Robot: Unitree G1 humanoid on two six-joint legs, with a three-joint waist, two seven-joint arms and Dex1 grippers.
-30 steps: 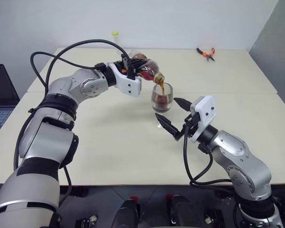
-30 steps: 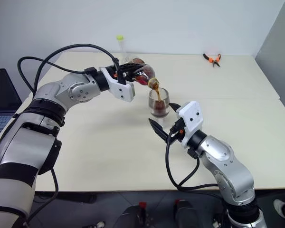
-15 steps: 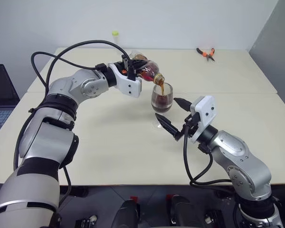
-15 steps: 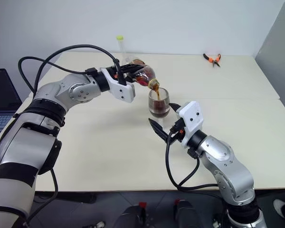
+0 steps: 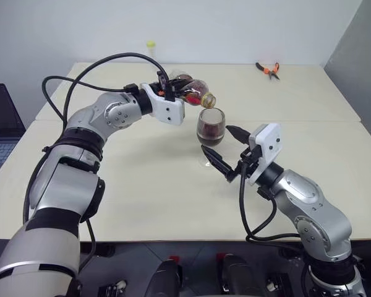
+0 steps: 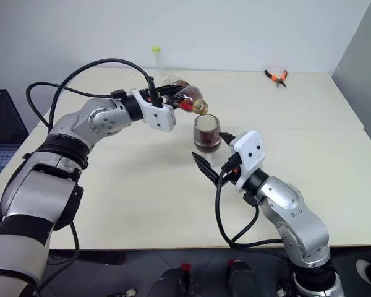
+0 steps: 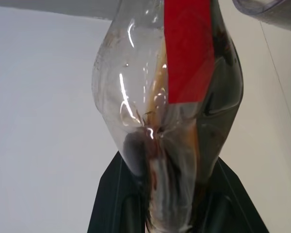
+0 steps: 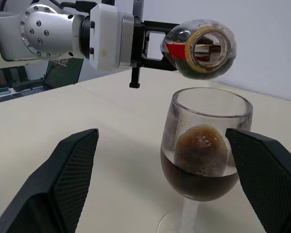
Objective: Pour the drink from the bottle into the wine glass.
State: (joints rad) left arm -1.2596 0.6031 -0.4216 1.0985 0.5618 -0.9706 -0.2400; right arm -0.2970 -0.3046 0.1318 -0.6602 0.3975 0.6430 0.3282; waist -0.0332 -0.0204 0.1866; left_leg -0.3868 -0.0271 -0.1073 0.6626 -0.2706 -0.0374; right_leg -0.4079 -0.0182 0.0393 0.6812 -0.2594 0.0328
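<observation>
Holding the bottle (image 5: pixel 191 91) on its side above the glass (image 5: pixel 211 127), the left gripper (image 5: pixel 170 88) is clenched around its body, the uncapped mouth just over the rim. The glass stands on the worktop (image 5: pixel 142 185), about half full of dark drink (image 8: pixel 196 174). The right gripper (image 5: pixel 224 150) is released, its fingers wide apart on either side of the glass without touching it.

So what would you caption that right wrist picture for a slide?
Left gripper holds the uncapped bottle tipped above the part-filled wine glass, framed by the open right gripper.
</observation>
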